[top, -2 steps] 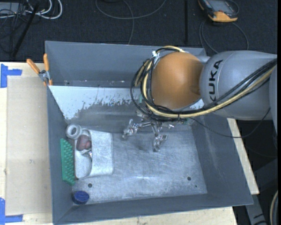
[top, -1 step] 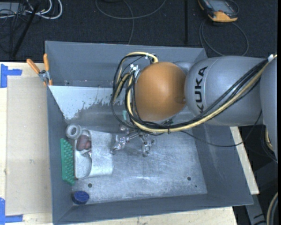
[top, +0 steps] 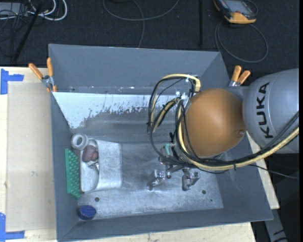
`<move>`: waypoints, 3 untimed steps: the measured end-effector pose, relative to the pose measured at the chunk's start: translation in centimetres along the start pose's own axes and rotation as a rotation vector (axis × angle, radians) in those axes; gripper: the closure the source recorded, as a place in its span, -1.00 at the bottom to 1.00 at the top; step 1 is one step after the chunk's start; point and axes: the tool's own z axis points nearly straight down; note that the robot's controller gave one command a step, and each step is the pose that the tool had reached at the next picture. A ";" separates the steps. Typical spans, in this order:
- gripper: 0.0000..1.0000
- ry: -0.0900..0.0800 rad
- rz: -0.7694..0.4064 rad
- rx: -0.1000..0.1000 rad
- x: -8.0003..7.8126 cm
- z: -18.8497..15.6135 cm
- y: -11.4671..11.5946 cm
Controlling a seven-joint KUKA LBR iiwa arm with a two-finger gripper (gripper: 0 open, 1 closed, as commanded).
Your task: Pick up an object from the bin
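Arm (top: 272, 110) lettered KUKA, jaws apart above bin (top: 131, 74)

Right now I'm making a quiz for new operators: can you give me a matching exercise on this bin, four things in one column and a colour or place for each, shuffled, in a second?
Things
1. ridged strip
2. round cap
3. small roll
4. gripper

Colour or place
A. blue, in the bin's lower left corner
B. green, along the left wall of the bin
C. over bare floor right of centre, fingers apart
D. grey, at the top left edge of the pale cloth

Pairs: 1-B, 2-A, 3-D, 4-C
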 end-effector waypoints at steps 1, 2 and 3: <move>-1.00 -0.006 0.256 0.010 1.2 -14.0 -2.5; -1.00 -0.007 0.077 0.003 -7.1 -8.0 -10.1; -1.00 -0.007 -0.046 -0.002 -19.8 1.1 -8.3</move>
